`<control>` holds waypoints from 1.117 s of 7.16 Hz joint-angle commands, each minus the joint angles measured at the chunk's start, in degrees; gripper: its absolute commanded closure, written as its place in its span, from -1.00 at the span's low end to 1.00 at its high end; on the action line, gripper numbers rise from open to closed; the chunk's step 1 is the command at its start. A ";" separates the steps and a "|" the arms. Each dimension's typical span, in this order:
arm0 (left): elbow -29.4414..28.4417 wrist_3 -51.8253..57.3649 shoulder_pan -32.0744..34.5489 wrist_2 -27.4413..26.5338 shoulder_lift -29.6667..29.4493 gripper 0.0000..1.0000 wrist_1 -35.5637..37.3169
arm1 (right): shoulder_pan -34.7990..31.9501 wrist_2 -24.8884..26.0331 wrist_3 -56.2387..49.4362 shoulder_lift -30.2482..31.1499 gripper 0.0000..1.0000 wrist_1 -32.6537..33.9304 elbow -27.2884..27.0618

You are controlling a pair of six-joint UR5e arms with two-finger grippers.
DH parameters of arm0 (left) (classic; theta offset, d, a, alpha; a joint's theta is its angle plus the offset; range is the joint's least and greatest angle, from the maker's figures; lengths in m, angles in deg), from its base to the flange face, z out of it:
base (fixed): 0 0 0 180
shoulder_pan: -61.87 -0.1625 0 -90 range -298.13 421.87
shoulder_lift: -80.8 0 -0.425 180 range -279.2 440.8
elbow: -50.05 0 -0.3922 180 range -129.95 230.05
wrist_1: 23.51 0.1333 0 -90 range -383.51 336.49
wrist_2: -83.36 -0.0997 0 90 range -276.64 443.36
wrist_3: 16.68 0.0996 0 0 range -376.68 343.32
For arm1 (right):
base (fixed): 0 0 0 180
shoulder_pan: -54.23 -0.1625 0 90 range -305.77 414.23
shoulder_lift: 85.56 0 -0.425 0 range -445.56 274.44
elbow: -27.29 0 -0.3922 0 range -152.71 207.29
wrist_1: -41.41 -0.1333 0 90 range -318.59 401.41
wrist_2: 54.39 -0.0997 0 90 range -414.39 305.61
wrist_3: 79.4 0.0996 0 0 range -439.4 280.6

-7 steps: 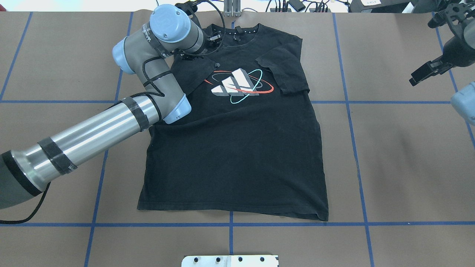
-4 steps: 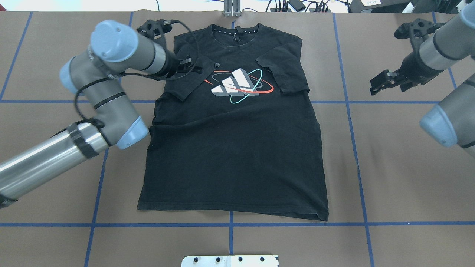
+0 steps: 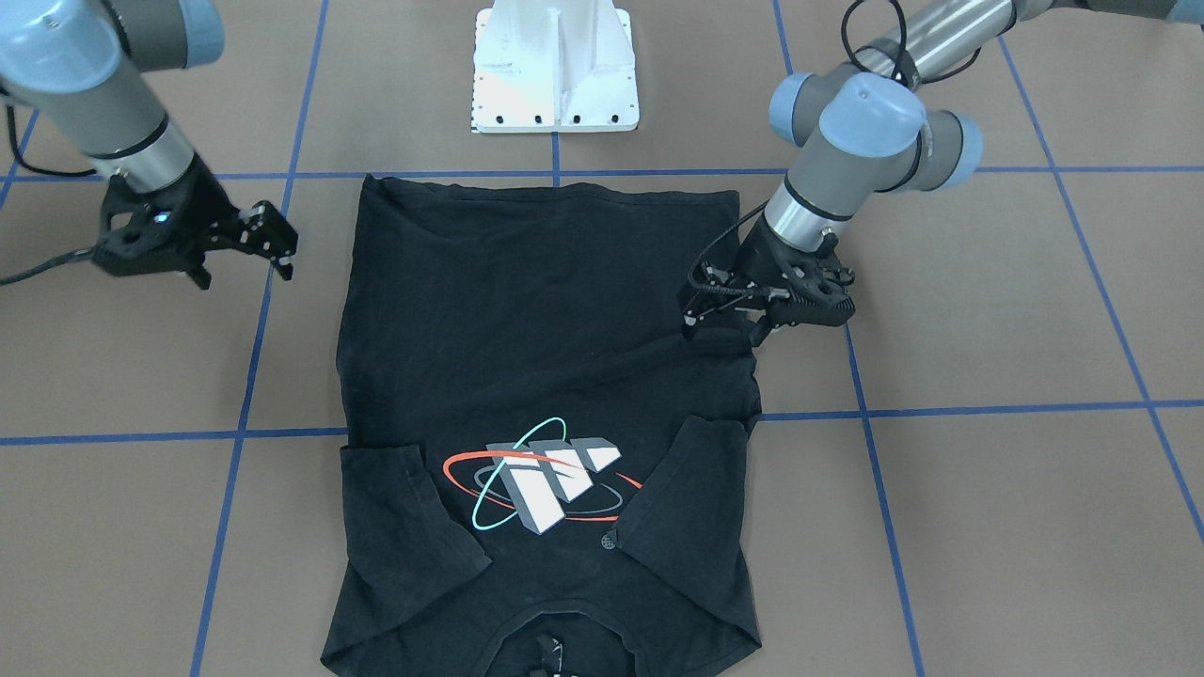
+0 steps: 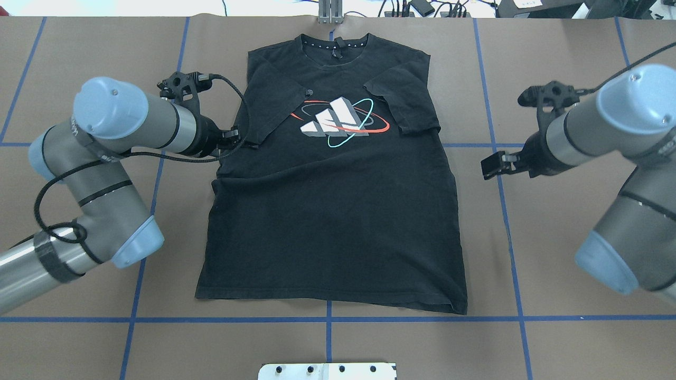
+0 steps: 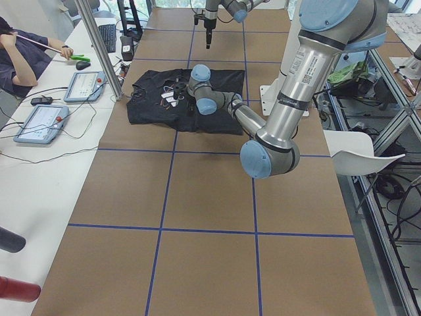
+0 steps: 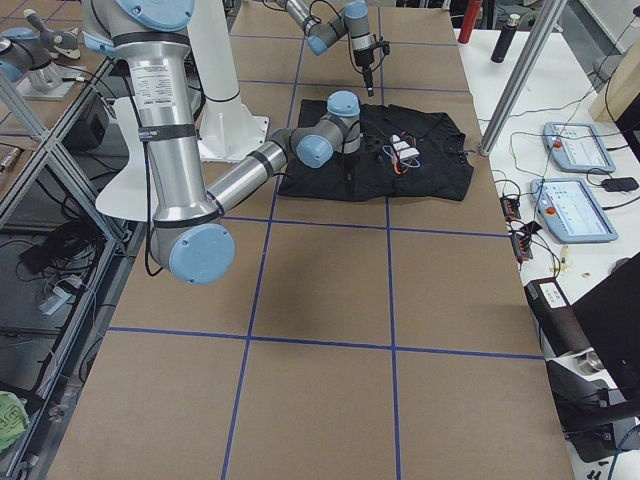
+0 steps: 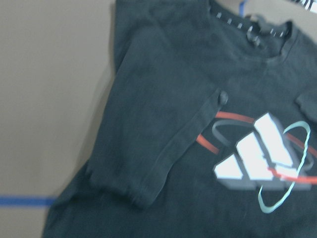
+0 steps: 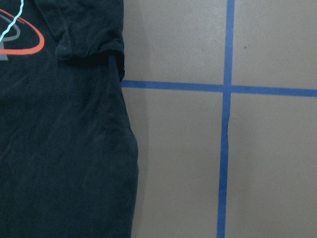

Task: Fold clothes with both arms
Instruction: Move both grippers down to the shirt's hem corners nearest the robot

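The black T-shirt [image 4: 332, 211] lies flat and print side up on the brown table, with both short sleeves folded in over the chest. Its grey-white blocks and ellipses [image 4: 340, 122] show between the sleeves. My left gripper [image 4: 240, 141] is well above the shirt's left edge just below the folded sleeve, open and holding nothing; it also shows in the front view [image 3: 722, 324]. My right gripper [image 4: 494, 164] is open and empty over bare table, a short way off the shirt's right edge [image 3: 277, 243]. The left wrist view shows the folded sleeve [image 7: 163, 144]. The right wrist view shows the shirt's side edge [image 8: 64, 148].
The white pedestal base [image 3: 555, 66] stands at the robot's side of the table, just past the shirt's hem. Blue tape lines [image 4: 496, 145] grid the brown table. An operator's bench with tablets [image 5: 39, 122] and a metal post [image 5: 99, 46] runs beyond the collar end.
My left gripper has drawn back from the collar and left shoulder to the shirt's left edge below the sleeve. My right gripper has come in from the far right corner toward the shirt. The shirt is unchanged.
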 commanded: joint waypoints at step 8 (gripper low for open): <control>16.95 -5.15 -22.14 -10.21 21.98 -1.00 1.03 | 26.02 18.36 20.70 12.26 -0.99 -0.56 -15.26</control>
